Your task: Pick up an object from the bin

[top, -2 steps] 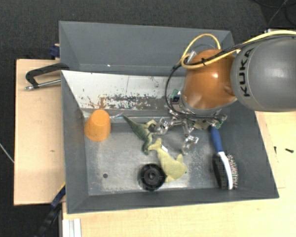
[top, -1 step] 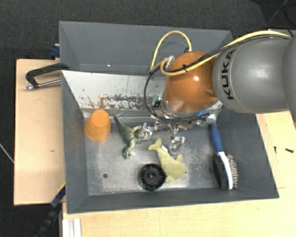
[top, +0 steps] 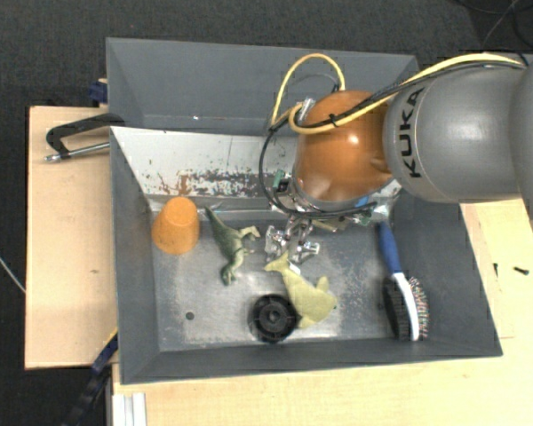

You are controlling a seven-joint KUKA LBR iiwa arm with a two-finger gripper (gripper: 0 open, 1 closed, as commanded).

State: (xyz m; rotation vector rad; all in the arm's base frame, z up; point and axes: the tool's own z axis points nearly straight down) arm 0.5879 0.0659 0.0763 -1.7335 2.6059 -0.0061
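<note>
Camera view: the bin is seen from above, with the grey arm entering from the right.
Hidden parts: the orange dome-shaped wrist cover and its yellow and black cables conceal part of the far wall and the gripper's upper section.
Gripper state: the metal gripper is seen as a cluster of bright parts; whether it is wide, narrow or holding anything cannot be told.
Surface: the grey metal bin has a scuffed floor, and reddish-brown specks are seen on its far wall.
Room: dark textured flooring lies beyond the bin.
Nearest thing: a pale yellow, solid, rounded toy whale lies mid-floor towards the near wall; the gripper is positioned over its upper tip.
Contact: a black round disc touches the yellow whale's lower left.
Left of gripper: a green toy dinosaur, then an orange cup.
Right of gripper: a blue-handled brush, well apart.
</note>
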